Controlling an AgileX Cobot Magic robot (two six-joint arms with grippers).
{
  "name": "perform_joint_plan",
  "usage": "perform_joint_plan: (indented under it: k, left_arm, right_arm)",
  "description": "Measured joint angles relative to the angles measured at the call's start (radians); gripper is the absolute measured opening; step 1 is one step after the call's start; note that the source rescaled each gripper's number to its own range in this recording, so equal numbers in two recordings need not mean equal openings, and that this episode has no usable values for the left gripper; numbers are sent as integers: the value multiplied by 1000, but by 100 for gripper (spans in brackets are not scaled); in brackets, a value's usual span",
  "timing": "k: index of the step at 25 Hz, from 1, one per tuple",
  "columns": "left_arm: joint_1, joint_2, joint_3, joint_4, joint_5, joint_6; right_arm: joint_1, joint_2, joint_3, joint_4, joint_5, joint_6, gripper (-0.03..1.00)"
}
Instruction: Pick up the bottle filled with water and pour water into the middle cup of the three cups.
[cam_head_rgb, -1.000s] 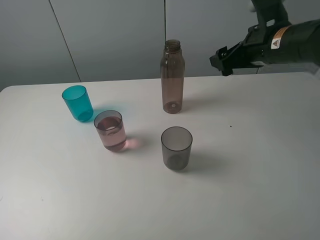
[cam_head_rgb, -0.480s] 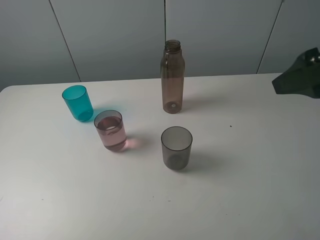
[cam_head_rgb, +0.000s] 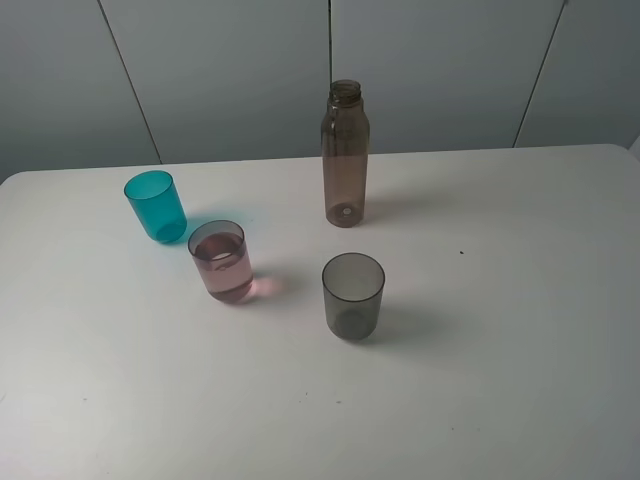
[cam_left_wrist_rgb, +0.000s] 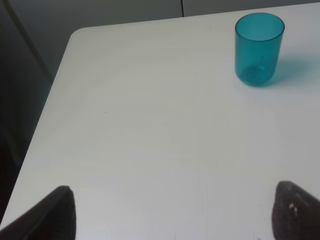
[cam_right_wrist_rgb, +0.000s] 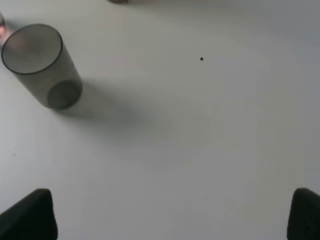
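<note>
The bottle (cam_head_rgb: 345, 153) stands behind the pink cup (cam_head_rgb: 221, 262); teal cup (cam_head_rgb: 155, 206) and grey cup (cam_head_rgb: 353, 295) flank it. Both pincers (cam_left_wrist_rgb: 170, 210) (cam_right_wrist_rgb: 172, 215) are spread, empty.

You saw little of the robot: the left gripper (cam_left_wrist_rgb: 172, 212) showed only two dark, rounded matte fingertips (cam_left_wrist_rgb: 57, 212). The right gripper (cam_right_wrist_rgb: 172, 215) showed the same, two blunt black fingertips (cam_right_wrist_rgb: 30, 215), with no markings or cables visible.
</note>
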Motion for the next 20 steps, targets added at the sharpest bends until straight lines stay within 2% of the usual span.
perform_joint_plan:
  k: [8,20]
  left_arm:
    - [0,0,0,0,0,0]
    - [0,0,0,0,0,4]
  right_arm:
    - [0,-285,59,-2,-32,58,99]
    - [-8,-305,59,-55,-34,130,99]
